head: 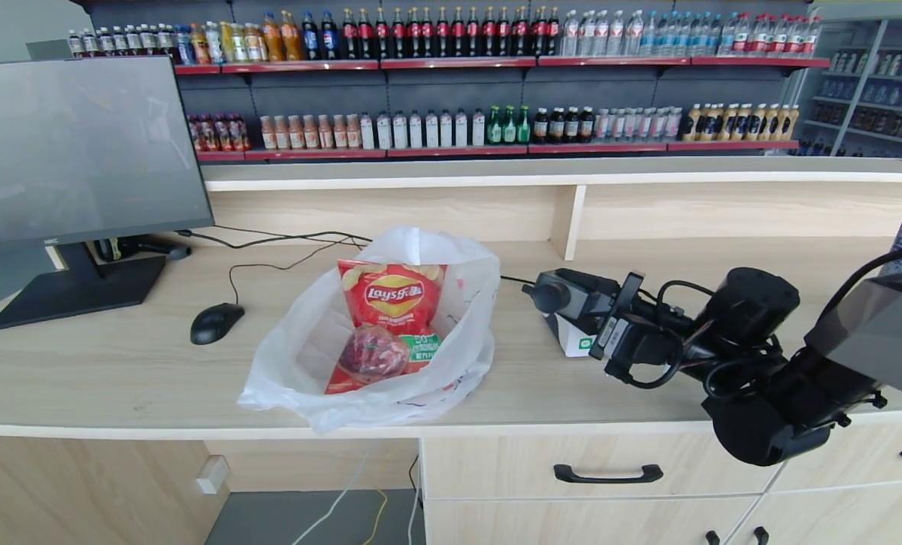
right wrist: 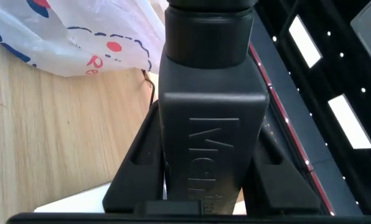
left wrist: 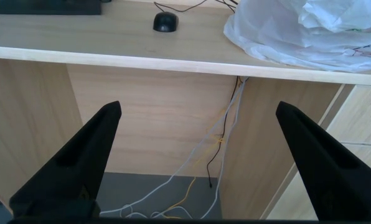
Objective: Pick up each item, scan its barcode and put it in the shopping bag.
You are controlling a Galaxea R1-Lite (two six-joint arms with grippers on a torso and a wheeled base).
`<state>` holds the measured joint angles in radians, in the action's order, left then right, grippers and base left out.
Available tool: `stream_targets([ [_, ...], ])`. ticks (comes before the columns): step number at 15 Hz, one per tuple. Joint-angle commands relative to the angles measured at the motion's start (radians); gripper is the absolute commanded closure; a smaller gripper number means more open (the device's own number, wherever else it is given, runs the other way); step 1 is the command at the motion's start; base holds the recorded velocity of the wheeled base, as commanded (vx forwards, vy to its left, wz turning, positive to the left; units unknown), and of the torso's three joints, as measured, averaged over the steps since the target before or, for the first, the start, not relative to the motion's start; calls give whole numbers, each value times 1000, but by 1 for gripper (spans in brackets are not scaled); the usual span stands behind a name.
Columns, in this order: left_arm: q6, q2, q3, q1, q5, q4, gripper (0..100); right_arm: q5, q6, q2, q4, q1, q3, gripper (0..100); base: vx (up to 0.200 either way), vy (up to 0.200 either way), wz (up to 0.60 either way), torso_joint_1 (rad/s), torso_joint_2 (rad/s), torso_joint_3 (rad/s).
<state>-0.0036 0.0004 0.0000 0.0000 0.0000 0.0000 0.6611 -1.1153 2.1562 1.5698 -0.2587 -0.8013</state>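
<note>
My right pincer (right wrist: 204, 186) is closed on the black scanner (right wrist: 207, 93), fingers pressed to both sides of its grip. Raised lettering runs down the scanner's body and is cut off at the picture's edge. The scanner sits above a small white block (head: 572, 341) with a green mark, near the shopping bag (head: 470, 303) on the table (head: 103, 371). The bag stands open in mid-table. Inside it a red chip packet (head: 390, 295) with a yellow-and-red logo leans upright. A round reddish pack (head: 374, 352) lies against its lower half and hides part of the print there. My left pincer (left wrist: 198, 109) hangs wide open in front of the table edge, before a wood panel with loose cables (left wrist: 220, 143). Left of the bag are a black mouse (head: 215, 322) and a dark monitor (head: 80, 144). The bottle shelves (head: 451, 68) behind carry labels too small to read.
</note>
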Motion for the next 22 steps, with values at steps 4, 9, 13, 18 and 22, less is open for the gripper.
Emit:
stream_targets([
  [4, -3, 0, 0, 2, 0, 0, 0, 0, -9, 10, 1, 26, 7, 100, 0, 0, 0, 0, 0, 0],
  [9, -1, 0, -2, 2, 0, 2, 0, 0, -31, 10, 1, 27, -1, 100, 0, 0, 0, 0, 0, 0],
  [13, -1, 0, -2, 0, 0, 2, 0, 0, -31, 8, 1, 27, -1, 100, 0, 0, 0, 0, 0, 0],
  [18, -1, 0, -2, 0, 0, 2, 0, 0, -31, 7, 1, 26, -3, 100, 0, 0, 0, 0, 0, 0],
  [22, 1, 0, -2, 0, 0, 2, 0, 0, -31, -9, 1, 24, 2, 100, 0, 0, 0, 0, 0, 0],
])
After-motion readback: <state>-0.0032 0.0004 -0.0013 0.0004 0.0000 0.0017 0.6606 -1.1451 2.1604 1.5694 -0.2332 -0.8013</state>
